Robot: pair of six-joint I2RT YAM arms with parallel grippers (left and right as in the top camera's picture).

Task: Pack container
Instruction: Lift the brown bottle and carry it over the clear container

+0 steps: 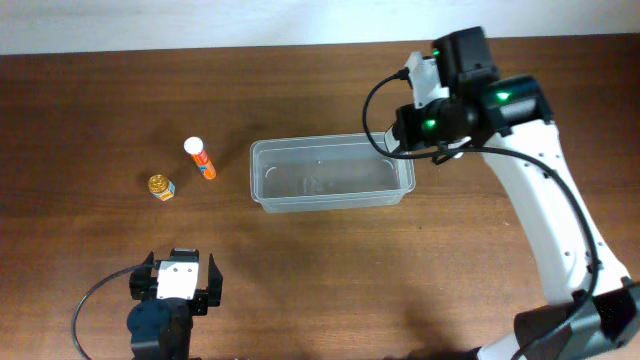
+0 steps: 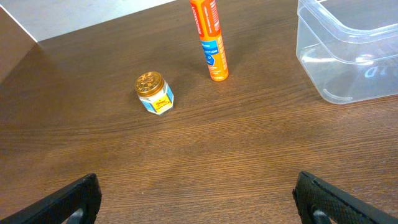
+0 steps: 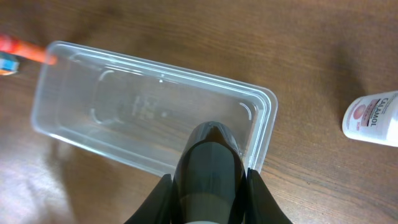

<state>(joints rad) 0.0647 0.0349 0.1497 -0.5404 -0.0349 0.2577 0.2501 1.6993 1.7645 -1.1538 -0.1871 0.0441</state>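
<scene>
Two pincers show, and only one is loaded: the right pincer point(image 3: 208, 179) is clamped on a dark cylinder point(image 3: 208, 149), glossy and rounded at its tip, perhaps a small bottle, though I cannot tell for sure. It hangs over the right end of the container point(image 1: 300, 178), which lies lengthwise at the centre of the overhead view on the table point(image 1: 400, 280). Through the clear walls the tub looks bare inside, so I judge that nothing is packed yet and that this cylinder would be the first thing in, once lowered and let go. The left pincer point(image 2: 202, 202) sits at the lower left of the overhead view with its fingers wide apart and nothing between them. Ahead of it, well left of the tub, lie an orange tube point(image 2: 210, 43) with a white cap and, just beside it, a gold-lidded jar point(image 2: 153, 93). A white bottle point(image 3: 373, 118) with a pink label shows only at the right edge of the right wrist view, near the tub's end. Those three appear left to pack.
</scene>
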